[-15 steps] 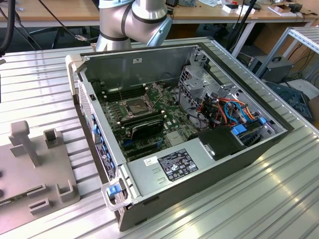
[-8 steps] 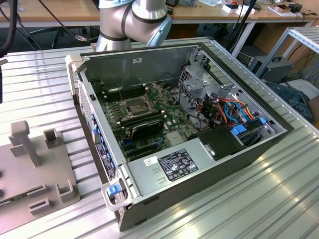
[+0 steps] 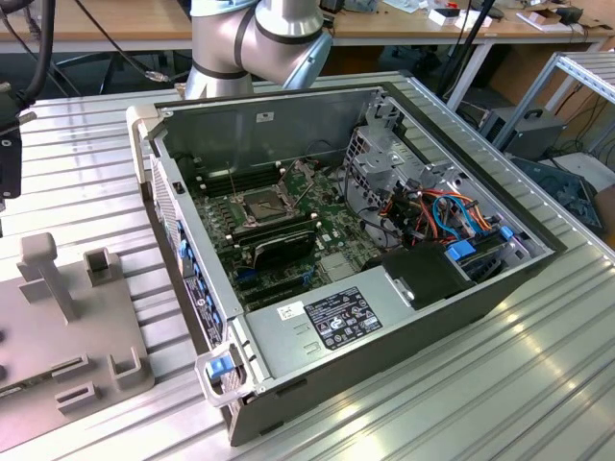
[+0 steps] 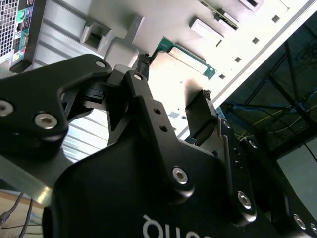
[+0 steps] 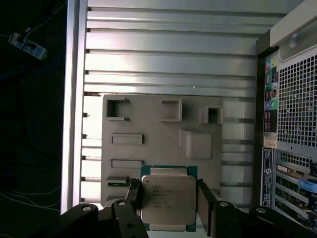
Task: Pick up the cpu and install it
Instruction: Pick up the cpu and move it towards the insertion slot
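Holding the cpu [image 5: 168, 201] by two opposite edges, our fingers [image 5: 204, 198] clamp it above the grey holder plate [image 5: 148, 124]; we judge picking done, while the socket [image 3: 261, 204], centre-left in the exterior view, looks not yet filled.

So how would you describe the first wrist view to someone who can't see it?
The robot's hand holds the cpu, a silver-topped square chip, between two black fingers. Beneath lies a grey plate with moulded slots on a ribbed metal table, beside the perforated back of a computer case.
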`<control>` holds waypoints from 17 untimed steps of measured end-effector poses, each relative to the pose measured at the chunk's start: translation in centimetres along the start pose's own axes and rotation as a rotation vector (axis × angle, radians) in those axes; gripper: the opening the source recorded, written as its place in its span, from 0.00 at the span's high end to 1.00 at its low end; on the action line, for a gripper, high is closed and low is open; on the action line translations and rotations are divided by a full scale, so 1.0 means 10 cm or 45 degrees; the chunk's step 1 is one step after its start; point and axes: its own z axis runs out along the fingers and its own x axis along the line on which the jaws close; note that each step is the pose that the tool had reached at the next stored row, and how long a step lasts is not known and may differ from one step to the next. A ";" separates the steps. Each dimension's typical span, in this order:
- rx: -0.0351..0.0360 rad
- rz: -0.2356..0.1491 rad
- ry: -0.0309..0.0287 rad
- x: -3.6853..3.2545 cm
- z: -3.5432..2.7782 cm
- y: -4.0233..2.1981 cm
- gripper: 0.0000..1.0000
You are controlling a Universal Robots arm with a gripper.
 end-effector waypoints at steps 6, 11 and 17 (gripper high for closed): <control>0.0000 0.000 0.0000 -0.045 0.000 -0.001 0.45; 0.0001 0.000 0.0001 -0.061 -0.001 -0.002 0.45; 0.0001 0.000 0.0000 -0.078 -0.001 -0.003 0.45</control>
